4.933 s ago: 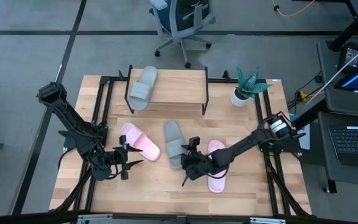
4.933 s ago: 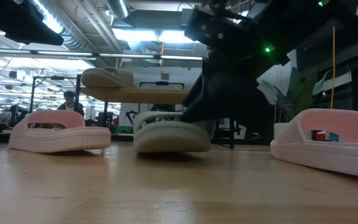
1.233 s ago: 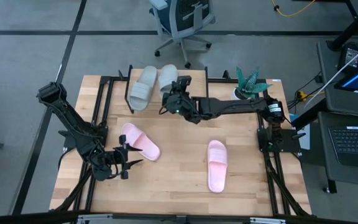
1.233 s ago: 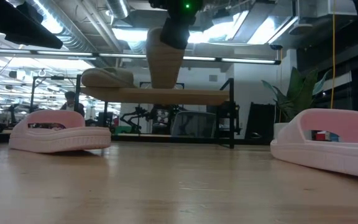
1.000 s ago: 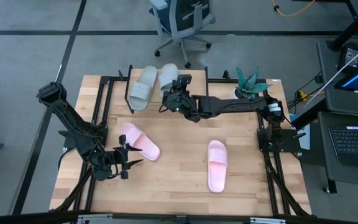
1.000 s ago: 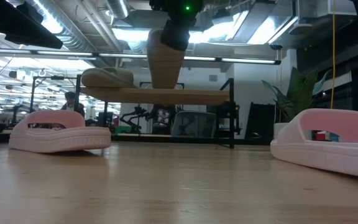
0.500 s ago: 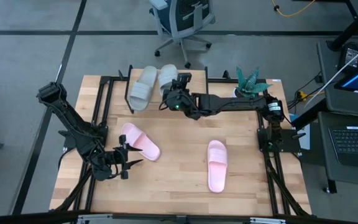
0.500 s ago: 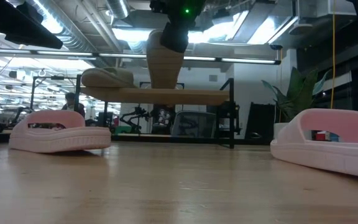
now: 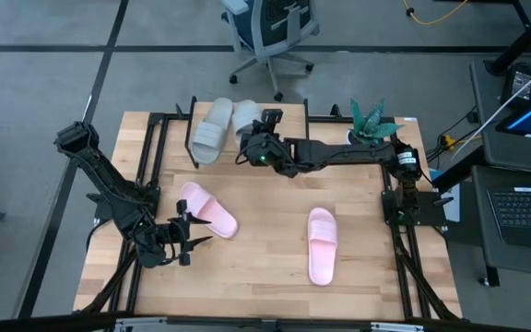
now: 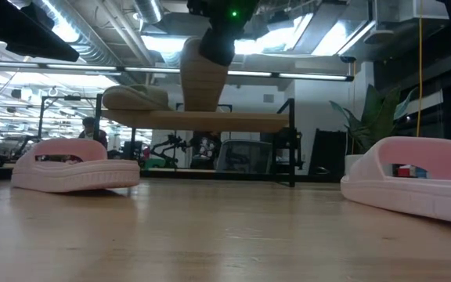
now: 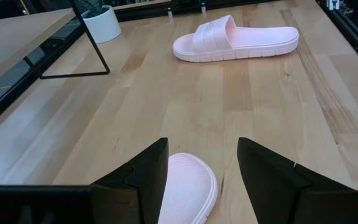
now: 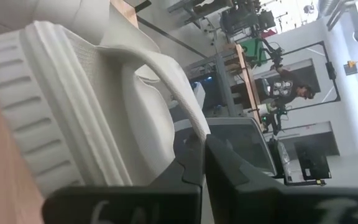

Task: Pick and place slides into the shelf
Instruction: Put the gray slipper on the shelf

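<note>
Grey-green slide (image 9: 244, 117) carried up over shelf (image 9: 275, 129), right tool (image 9: 258, 138) clenched on it; left tool (image 9: 184, 236) released

Even, bright overhead light fills the scene; in the low view long ceiling light strips (image 10: 92, 35) glare white, leaving the arm overhead as a dark silhouette. The wooden surface (image 9: 256, 267) is evenly lit from above, with only soft, short shadows beside each pink slide (image 9: 321, 244). In the low view the near surface blurs. The right wrist view is crowded by a very close grey-green slide (image 12: 73, 112), perhaps slightly soft, and the room behind is washed out.
</note>
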### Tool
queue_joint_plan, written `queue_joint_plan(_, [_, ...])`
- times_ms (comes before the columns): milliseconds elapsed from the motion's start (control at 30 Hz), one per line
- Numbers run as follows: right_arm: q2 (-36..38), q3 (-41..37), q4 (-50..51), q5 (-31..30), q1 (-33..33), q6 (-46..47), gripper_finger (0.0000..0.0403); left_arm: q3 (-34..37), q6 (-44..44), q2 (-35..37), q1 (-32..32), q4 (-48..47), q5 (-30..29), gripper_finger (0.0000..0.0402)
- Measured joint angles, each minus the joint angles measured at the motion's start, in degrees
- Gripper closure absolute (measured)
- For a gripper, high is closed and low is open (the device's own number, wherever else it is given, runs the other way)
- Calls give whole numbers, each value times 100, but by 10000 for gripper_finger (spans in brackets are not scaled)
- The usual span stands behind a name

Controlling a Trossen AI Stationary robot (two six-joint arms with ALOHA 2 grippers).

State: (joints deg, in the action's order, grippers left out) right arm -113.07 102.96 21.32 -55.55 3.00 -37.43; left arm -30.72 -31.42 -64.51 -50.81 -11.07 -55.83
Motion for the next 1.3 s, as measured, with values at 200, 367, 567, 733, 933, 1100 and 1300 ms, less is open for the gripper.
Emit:
queue_joint_plan(200, [0,0,154,-2,104,141,397,0,-4,0,0,2,0,217])
queue_joint_plan(367, [0,-2,190,266,179,282,397,0,-7,0,0,2,0,217])
queue_joint_plan(567, [0,-2,212,514,171,299,397,0,-9,0,0,2,0,217])
queue_joint_plan(733, [0,-2,471,1033,202,724,397,0,-11,0,0,2,0,217])
queue_joint_plan(933, [0,-2,986,1259,219,1178,397,0,-15,0,-1,4,0,217])
queue_joint_plan(1100, [0,-2,1100,1735,219,1391,397,0,-15,0,-1,36,0,217])
queue_joint_plan(1300, [0,-2,1100,1970,222,1503,397,0,-58,0,-2,91,0,217])
